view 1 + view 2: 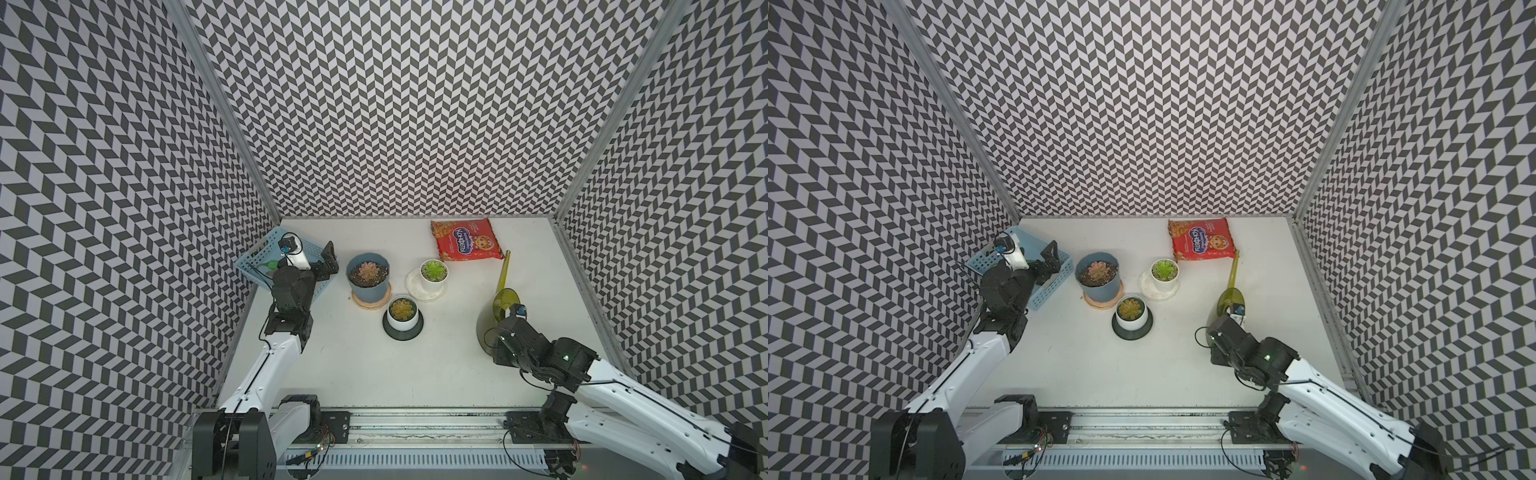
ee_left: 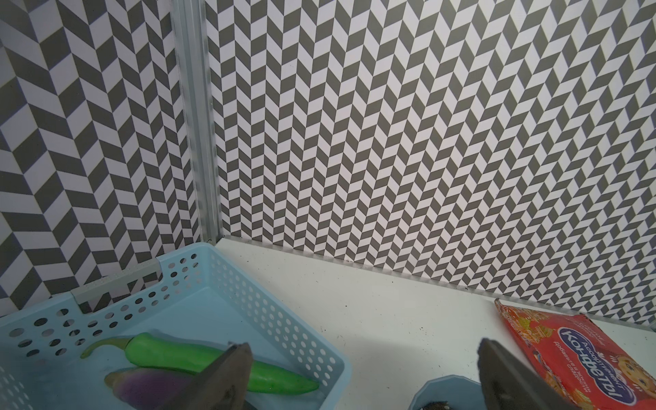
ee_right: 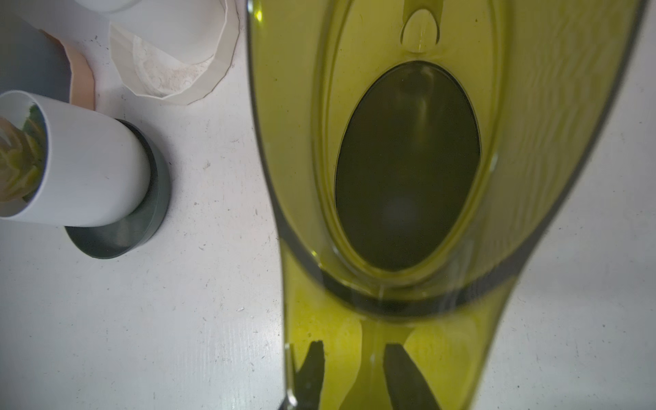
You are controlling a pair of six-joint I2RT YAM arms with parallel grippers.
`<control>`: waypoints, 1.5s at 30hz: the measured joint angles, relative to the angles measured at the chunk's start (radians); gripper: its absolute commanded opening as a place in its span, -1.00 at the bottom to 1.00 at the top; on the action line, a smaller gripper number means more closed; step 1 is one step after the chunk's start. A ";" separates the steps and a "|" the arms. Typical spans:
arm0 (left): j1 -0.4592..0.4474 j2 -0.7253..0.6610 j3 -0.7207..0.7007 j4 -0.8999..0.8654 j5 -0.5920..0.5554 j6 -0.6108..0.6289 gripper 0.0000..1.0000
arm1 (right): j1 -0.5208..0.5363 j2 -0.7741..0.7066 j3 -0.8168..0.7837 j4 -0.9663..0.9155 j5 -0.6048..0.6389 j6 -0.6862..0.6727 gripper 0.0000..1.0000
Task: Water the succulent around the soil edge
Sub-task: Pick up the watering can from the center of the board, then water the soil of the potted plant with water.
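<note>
Three potted succulents stand mid-table: a pinkish one in a blue pot (image 1: 368, 272) (image 1: 1098, 272), a green one in a white pot on a white saucer (image 1: 434, 271) (image 1: 1165, 270), and a yellow-green one in a white pot on a dark saucer (image 1: 402, 309) (image 1: 1131, 309) (image 3: 92, 159). At the right stands a translucent yellow-green watering can (image 1: 505, 297) (image 1: 1230, 297) (image 3: 408, 159), its long spout pointing toward the back wall. My right gripper (image 1: 509, 318) (image 3: 355, 349) is shut on the can's handle. My left gripper (image 1: 328, 257) (image 2: 362, 346) hangs open and empty above the blue basket.
A pale blue perforated basket (image 1: 249, 259) (image 2: 248, 284) sits in the back left corner, holding a green pepper (image 2: 170, 355) and a purple aubergine (image 2: 149, 383). A red sweets packet (image 1: 465, 240) (image 2: 585, 351) lies by the back wall. Patterned walls enclose three sides.
</note>
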 measured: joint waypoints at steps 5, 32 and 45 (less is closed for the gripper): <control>0.000 0.000 0.000 0.000 0.000 0.000 1.00 | 0.000 0.043 0.158 -0.076 -0.020 -0.037 -1.00; 0.000 0.000 0.047 -0.046 0.022 -0.001 1.00 | 0.000 0.233 0.660 -0.451 -0.216 -0.395 -1.00; 0.000 0.000 0.047 -0.047 0.030 -0.001 1.00 | 0.000 0.233 0.578 -0.460 -0.356 -0.402 -1.00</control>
